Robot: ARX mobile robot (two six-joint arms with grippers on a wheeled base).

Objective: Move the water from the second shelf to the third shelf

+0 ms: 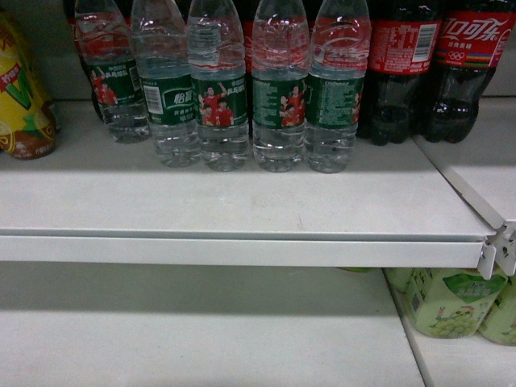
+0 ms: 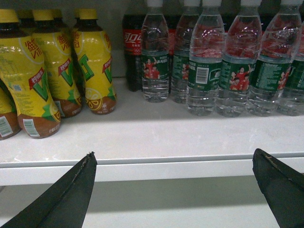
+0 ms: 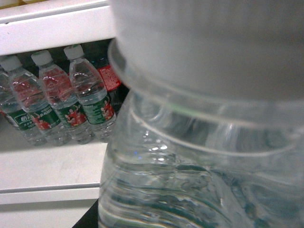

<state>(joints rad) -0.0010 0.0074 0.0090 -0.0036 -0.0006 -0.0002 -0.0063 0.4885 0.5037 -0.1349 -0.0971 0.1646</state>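
Observation:
A row of clear water bottles [image 1: 222,97] with green labels stands at the back of the upper white shelf [image 1: 242,205]; the same row shows in the left wrist view [image 2: 237,66] and the right wrist view [image 3: 61,104]. One more water bottle [image 3: 199,156] fills the right wrist view, its cap and neck right at the camera. My right gripper [image 3: 185,223] is shut on it, its fingers hidden but for a dark sliver at the lower left. My left gripper [image 2: 174,159] hangs open and empty before the shelf's front edge. Neither gripper shows in the head view.
Yellow tea bottles [image 2: 47,71] crowd the shelf's left end and cola bottles [image 1: 427,72] its right end. A lower shelf [image 1: 201,339] lies beneath, with pale green drink bottles [image 1: 451,302] at its right. A shelf bracket [image 1: 496,250] juts out at the right.

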